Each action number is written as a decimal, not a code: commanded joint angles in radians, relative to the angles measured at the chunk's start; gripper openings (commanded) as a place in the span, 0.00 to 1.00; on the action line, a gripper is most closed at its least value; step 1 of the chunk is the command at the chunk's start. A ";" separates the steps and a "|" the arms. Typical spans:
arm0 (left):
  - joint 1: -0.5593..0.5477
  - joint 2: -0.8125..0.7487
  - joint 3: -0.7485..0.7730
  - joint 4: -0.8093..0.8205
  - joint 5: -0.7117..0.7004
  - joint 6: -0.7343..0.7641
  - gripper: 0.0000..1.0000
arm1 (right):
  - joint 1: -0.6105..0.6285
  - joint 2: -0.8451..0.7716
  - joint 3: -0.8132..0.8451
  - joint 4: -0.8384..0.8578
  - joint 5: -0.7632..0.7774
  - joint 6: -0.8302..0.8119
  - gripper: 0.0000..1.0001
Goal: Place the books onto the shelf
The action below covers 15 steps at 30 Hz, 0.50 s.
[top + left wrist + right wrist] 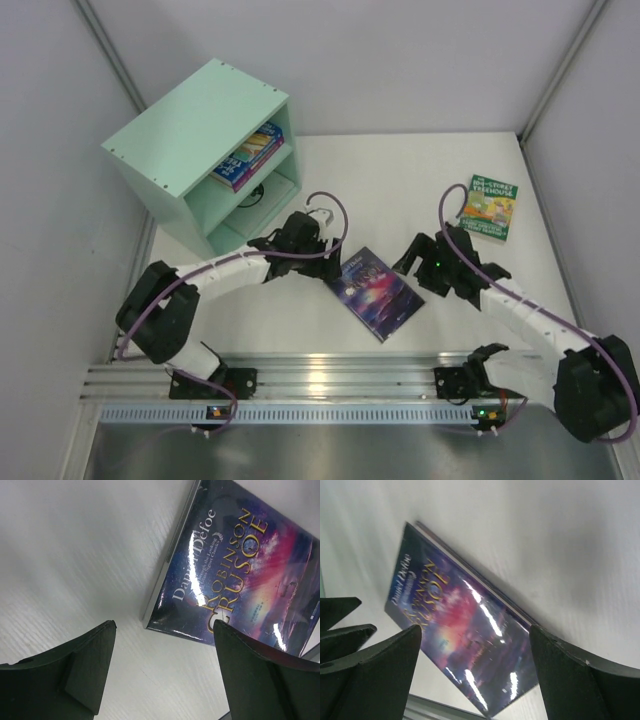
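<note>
The dark purple-blue galaxy-like book (377, 290) (240, 565) (460, 625) lies flat on the white table between my two arms. My left gripper (328, 243) (165, 627) hangs open just left of the book's top corner, holding nothing. From the right, my right gripper (412, 256) (475, 630) stands open above the book's right edge, also holding nothing. A green book with a yellow picture (490, 208) lies at the far right. The mint-green shelf (185, 125) stands at the back left, with two books (250, 155) stacked in its upper compartment.
A black cable loop (252, 196) lies in the shelf's lower compartment. White walls close the table on the left, back and right. The metal rail (320, 385) with the arm bases runs along the near edge. The left gripper's fingers (340, 622) show in the right wrist view.
</note>
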<state>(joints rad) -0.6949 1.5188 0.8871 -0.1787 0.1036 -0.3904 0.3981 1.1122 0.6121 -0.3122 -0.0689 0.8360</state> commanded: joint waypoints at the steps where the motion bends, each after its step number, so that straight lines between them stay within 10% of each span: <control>1: 0.005 0.038 0.020 0.047 0.076 0.025 0.84 | 0.027 -0.101 -0.104 -0.073 0.121 0.124 0.88; 15: -0.057 0.031 -0.157 0.220 0.205 -0.174 0.41 | 0.077 0.029 -0.194 0.369 0.073 0.085 0.78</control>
<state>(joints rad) -0.6853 1.5970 0.7902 -0.0711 0.1833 -0.4557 0.4603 1.0237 0.3500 -0.1364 0.0692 0.9787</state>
